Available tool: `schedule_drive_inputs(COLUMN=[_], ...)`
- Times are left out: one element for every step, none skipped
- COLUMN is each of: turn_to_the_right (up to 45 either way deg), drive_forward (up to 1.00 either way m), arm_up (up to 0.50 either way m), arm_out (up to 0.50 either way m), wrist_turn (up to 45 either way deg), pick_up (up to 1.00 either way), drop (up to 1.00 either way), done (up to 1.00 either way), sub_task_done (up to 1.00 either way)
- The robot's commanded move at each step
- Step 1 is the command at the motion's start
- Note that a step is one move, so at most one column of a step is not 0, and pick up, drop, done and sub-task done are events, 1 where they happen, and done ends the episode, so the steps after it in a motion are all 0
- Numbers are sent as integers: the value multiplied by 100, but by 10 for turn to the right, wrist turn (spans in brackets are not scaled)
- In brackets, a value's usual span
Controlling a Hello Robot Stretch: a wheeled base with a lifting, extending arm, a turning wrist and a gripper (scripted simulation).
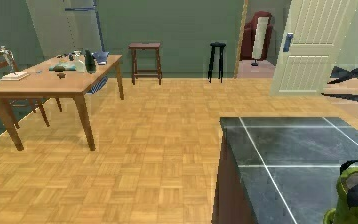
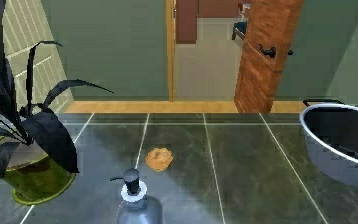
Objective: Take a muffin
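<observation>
Muffin (image 2: pixel 160 158): small orange-brown lump on the dark tiled countertop (image 2: pixel 237 150), between the potted plant (image 2: pixel 32 150) and the metal basin (image 2: pixel 337 140), just beyond the pump bottle (image 2: pixel 137 203). Finger state: can't tell, and I can't place the muffin relative to the fingers either. My read: the step in hand is lining up for the reach. Square the fingers to the muffin's sides before extending, set their height just above the tile, and keep them off the pump bottle and the plant leaves. Go slow.
</observation>
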Motion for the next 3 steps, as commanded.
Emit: schedule_drive_inputs(turn_to_the_right=[0, 0, 0], drive_forward=[0, 0, 0], arm_up=[38, 0, 0], arm_out=[0, 14, 0], wrist_turn=[0, 0, 450], pick_up=[0, 0, 0], drop=[0, 0, 0], done=[0, 0, 0], sub_task_done=[0, 0, 0])
